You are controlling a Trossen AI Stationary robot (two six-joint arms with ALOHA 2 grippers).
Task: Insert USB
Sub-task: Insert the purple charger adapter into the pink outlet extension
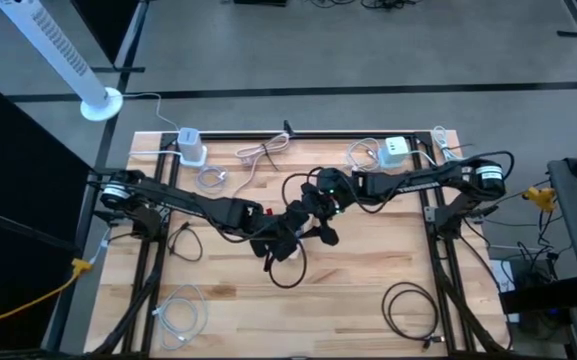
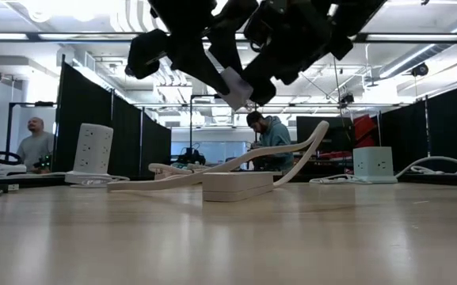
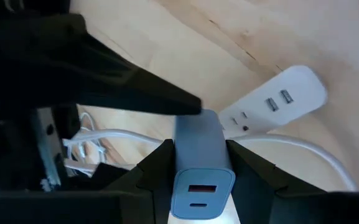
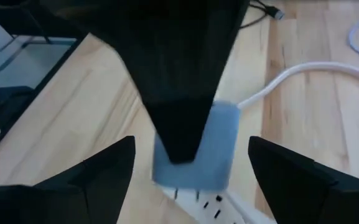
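Left gripper [image 3: 198, 177] is clamped on the flanks of the USB charger block [image 3: 199, 168], held above table centre over the power strip [image 3: 277, 102]; right gripper [image 4: 188, 165] hangs open around the block. Block looks light, rigid and slick, so grip the flat sides. Only the left wrist view shows its USB ports; the high view hides it.

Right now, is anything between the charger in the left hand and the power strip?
Yes, a white cord. The left hand grips the charger above the power strip, with the cord looping up between them in the low view. The open right hand hangs around the charger, not beneath it.
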